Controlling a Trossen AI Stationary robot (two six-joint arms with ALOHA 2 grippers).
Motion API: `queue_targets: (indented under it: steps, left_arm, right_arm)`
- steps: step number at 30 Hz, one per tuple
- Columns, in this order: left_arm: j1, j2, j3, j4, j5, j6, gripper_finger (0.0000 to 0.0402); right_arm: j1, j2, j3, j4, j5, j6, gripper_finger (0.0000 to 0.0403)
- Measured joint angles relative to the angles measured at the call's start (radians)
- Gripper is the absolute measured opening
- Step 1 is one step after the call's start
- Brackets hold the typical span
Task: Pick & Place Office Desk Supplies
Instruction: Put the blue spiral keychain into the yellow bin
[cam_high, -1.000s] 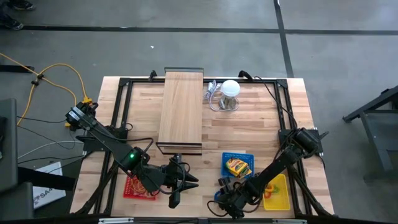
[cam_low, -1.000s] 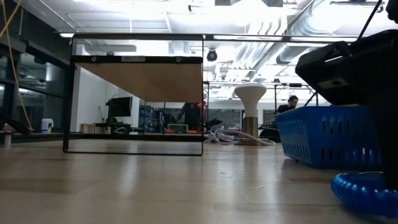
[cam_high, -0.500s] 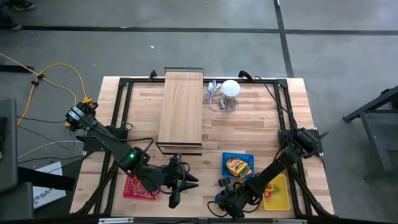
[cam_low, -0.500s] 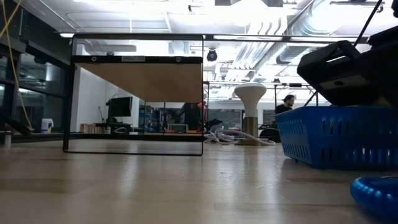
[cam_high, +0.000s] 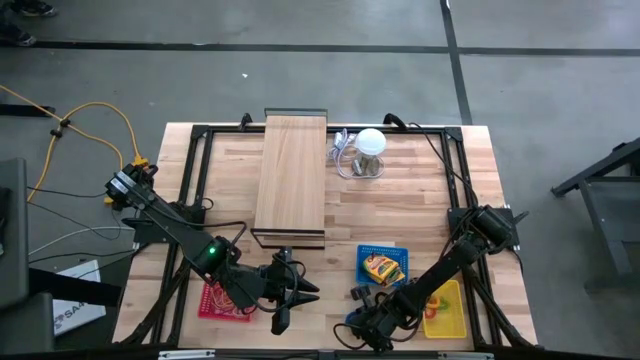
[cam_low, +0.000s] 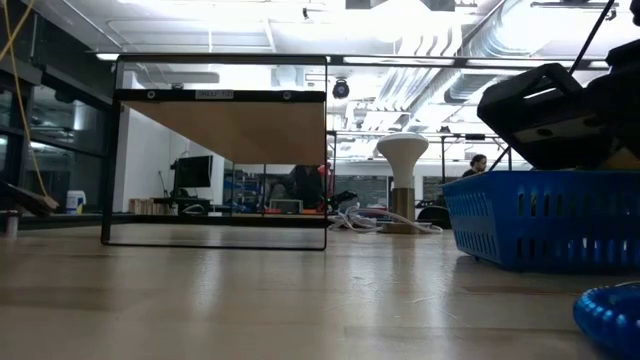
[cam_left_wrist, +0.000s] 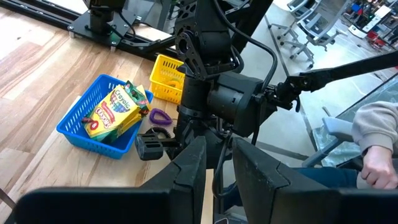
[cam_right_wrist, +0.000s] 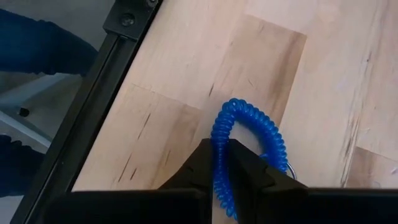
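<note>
The right hand (cam_right_wrist: 221, 163) sits low at the tabletop's (cam_high: 400, 200) near edge, its fingers pinched narrow on a blue coiled loop (cam_right_wrist: 249, 149) that lies on the wood. Just beside it stands a blue basket (cam_high: 383, 268) holding a yellow crayon pack (cam_left_wrist: 115, 111), with a purple loop clip (cam_left_wrist: 160, 116) on the wood nearby and a yellow bin (cam_high: 445, 310) next to that. The left hand (cam_high: 290, 300) hovers near the front edge beside a red tray (cam_high: 210, 302), fingers narrowly parted and holding nothing.
</note>
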Motion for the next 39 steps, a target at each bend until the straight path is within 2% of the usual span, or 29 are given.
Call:
queue_targets:
  steps: [6,10,21,27,35,39]
  left_arm:
    - [0.000,0.000,0.000,0.000,0.000,0.000,0.0077]
    - [0.000,0.000,0.000,0.000,0.000,0.000,0.0077]
    - [0.000,0.000,0.000,0.000,0.000,0.000,0.0077]
    - [0.000,0.000,0.000,0.000,0.000,0.000,0.0077]
    - [0.000,0.000,0.000,0.014,0.000,0.000,0.0077]
    - [0.000,0.000,0.000,0.021,0.000,0.000,0.0077]
  right_arm:
    - [0.000,-0.064,-0.007,-0.023,0.026,-0.045,0.0021]
    - [0.002,-0.122,-0.003,-0.039,0.087,-0.048,0.0020]
    - [0.028,-0.151,-0.003,-0.073,0.087,-0.025,0.0020]
    - [0.087,-0.179,-0.002,-0.168,0.094,0.091,0.0020]
    - [0.211,-0.280,-0.001,-0.422,0.226,0.338,0.0020]
    - [0.271,-0.319,0.000,-0.538,0.250,0.492,0.0020]
